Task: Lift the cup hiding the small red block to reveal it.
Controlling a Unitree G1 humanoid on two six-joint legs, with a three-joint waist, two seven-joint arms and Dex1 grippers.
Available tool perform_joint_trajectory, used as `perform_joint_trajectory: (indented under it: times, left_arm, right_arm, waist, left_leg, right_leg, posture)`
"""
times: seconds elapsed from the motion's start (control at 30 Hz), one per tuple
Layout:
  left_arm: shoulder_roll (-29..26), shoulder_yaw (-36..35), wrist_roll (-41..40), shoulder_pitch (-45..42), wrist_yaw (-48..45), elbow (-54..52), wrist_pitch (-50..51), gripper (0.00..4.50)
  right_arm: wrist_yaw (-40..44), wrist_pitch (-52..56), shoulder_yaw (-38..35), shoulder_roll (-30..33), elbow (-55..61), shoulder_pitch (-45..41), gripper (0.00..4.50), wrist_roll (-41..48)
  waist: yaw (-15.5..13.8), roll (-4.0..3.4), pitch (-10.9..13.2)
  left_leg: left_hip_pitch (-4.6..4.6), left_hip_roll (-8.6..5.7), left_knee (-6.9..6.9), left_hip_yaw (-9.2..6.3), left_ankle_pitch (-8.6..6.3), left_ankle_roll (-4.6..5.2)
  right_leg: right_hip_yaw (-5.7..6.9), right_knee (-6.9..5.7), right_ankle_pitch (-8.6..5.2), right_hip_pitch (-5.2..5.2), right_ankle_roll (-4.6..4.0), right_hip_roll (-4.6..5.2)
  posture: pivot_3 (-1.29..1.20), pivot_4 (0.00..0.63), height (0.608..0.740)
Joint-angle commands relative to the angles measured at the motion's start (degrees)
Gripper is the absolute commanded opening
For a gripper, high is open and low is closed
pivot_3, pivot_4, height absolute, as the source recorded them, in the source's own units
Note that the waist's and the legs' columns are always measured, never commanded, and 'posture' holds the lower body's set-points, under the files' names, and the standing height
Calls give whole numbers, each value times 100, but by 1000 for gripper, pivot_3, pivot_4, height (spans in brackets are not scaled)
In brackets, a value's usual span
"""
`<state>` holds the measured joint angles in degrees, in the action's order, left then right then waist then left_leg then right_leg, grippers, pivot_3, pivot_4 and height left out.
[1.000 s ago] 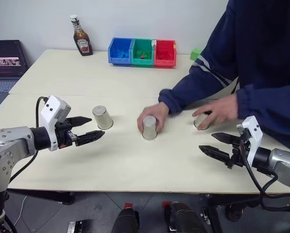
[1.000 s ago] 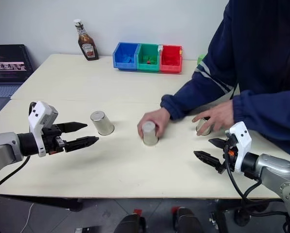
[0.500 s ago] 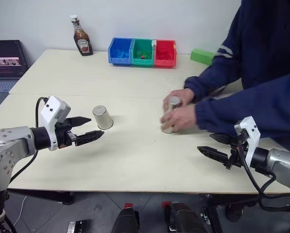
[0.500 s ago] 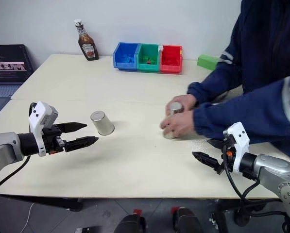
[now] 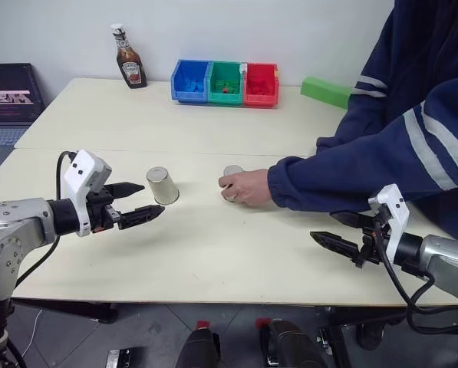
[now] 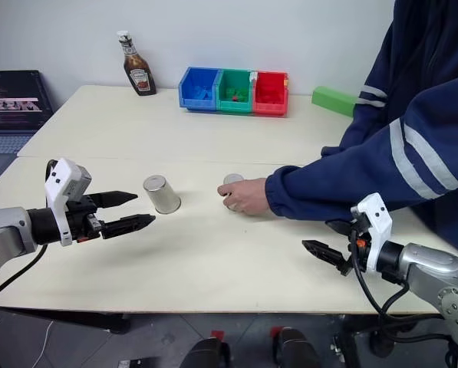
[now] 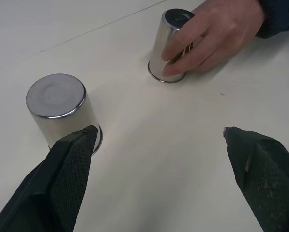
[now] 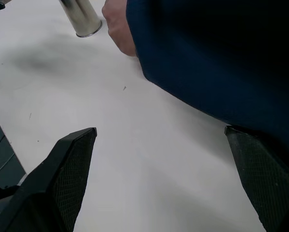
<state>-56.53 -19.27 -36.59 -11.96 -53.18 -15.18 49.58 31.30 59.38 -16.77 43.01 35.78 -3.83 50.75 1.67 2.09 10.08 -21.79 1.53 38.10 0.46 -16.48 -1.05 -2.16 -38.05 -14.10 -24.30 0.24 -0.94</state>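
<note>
- Nothing lifted yet; no small red block to be seen on the table (image 5: pixel 213 253), so presumably under one of the cups. Impossible to tell which from here.
- Left gripper (image 5: pixel 135 203): black textured fingers spread wide, holding nothing, hovering just left of the free-standing cup (image 5: pixel 161 185) without touching it.
- That cup: shiny silver metal, tapered, upside down with its flat base uppermost, left of the person's hand (image 5: pixel 246 188).
- Middle cup (image 7: pixel 169 47): same polished tapered shape, also inverted, gripped by the person's hand; dark blue sleeve with pale stripes reaching across from the right.
- Third cup not made out, perhaps behind the sleeve.
- Right gripper (image 5: pixel 345 234): fingers wide apart, empty, low over the table well to the right of the person's hand.
- Table: smooth, pale, matte board.
- Left to do, as judged: wait for the hand to withdraw, pick the right cup, close on its slippery tapered wall, raise it straight.
</note>
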Motion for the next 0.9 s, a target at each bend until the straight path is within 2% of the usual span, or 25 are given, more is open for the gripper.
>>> perform_joint_trajectory:
  times: [0.03, 0.33, 0.47, 0.63, 0.73, 0.9]
  left_arm:
    - [-131, -56, 6, -64, -23, -78, -65, 4443]
    - [-112, -21, 6, -124, -4, -58, -67, 4443]
    - [-13, 6, -146, -179, -9, -303, -80, 4443]
    - [548, 199, -625, -380, 114, -1091, -174, 4443]
    - [815, 498, -448, -277, 206, -1414, -496, 4443]
    - [1139, 746, -426, -193, 420, -1627, -658, 4443]
  right_arm:
    - [50, -129, -115, 100, 40, -72, 4500, 45]
    - [24, -176, -98, 138, -23, -113, 4500, 25]
    - [-261, -257, -32, -25, -45, -187, 4500, -143]
    - [-911, -890, 374, -469, -299, -120, 4500, -1150]
    - [-1092, -1542, 873, -809, -736, -87, 4500, -1903]
    - [-1366, -2446, 1347, -1530, -1626, -584, 4500, -2689]
  waist:
    - [0, 0, 0]
    - [0, 0, 0]
    - [0, 0, 0]
    - [-16, 8, -6]
    - [-6, 9, -7]
    - [32, 8, -7]
  left_leg:
    - [0, 0, 0, 0, 0, 0]
    - [0, 0, 1, 0, 0, 0]
    - [0, 0, 1, 1, 0, 0]
    - [-3, -2, 6, -1, 1, -1]
    - [-2, -5, 6, 4, 1, -1]
    - [10, -1, 7, 14, 2, -3]
  right_leg:
    - [0, 0, 0, 0, 0, 0]
    - [0, -1, 0, 0, 0, 0]
    - [-1, -2, 0, 0, 0, 0]
    - [0, -2, 1, 2, 2, 1]
    - [-8, -2, 2, 3, 3, 2]
    - [-17, -15, 3, 4, 3, -1]
  posture:
    - [0, 150, 740]
    - [0, 150, 740]
    - [0, 150, 740]
    - [0, 150, 740]
    - [0, 150, 740]
    - [0, 150, 740]
